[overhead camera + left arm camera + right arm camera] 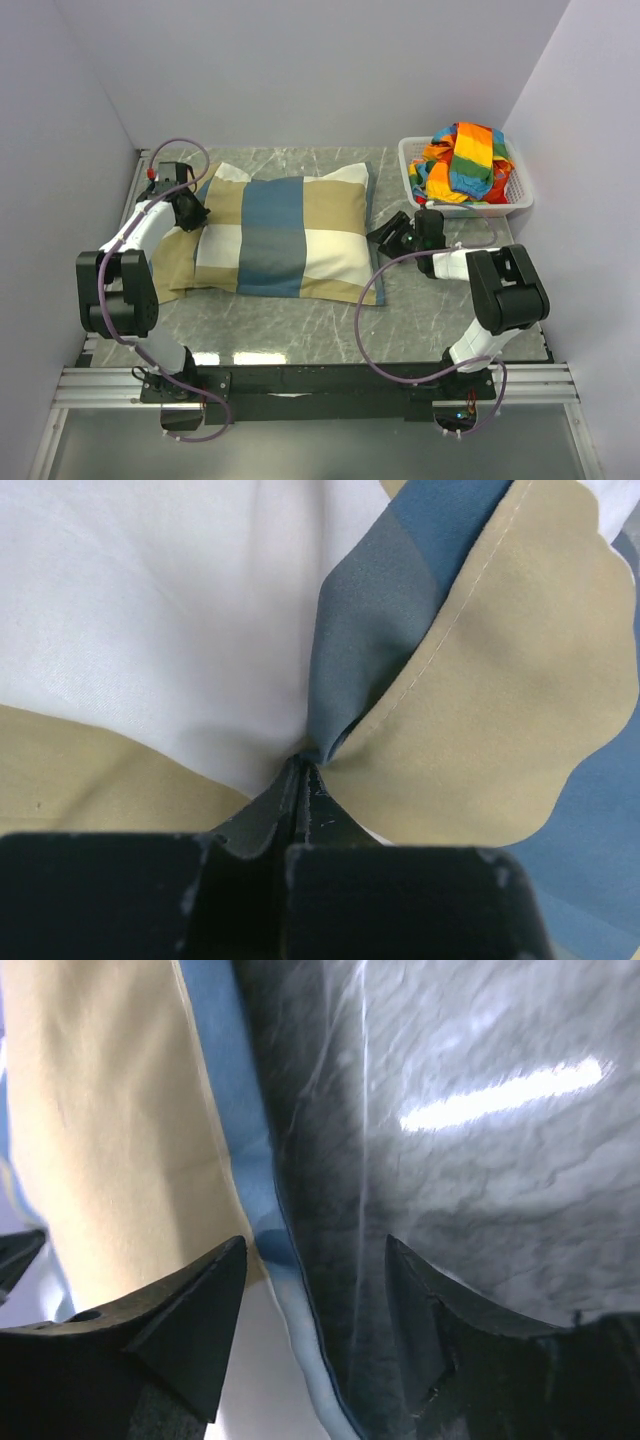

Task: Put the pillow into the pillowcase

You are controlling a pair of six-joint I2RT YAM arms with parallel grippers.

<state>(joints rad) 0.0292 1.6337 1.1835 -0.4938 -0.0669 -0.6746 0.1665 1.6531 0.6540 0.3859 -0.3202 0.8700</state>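
The pillowcase (285, 235), in blocks of blue, tan and off-white, lies plump and flat across the middle of the table. No bare pillow shows in the top view. My left gripper (200, 213) is at the case's left end, shut on a fold of its hemmed tan and blue fabric (500, 710), with its tips (303, 765) pinched together. White fabric (150, 610) lies beside that fold; I cannot tell if it is pillow or case. My right gripper (380, 238) is open and empty at the case's right edge (120, 1140), straddling its blue seam (315, 1250).
A white basket (410, 150) at the back right holds a rainbow-striped cloth (465, 160). Grey marble tabletop (430, 310) shows in front of the case and under the right gripper (470, 1160). Walls close in the left, back and right sides.
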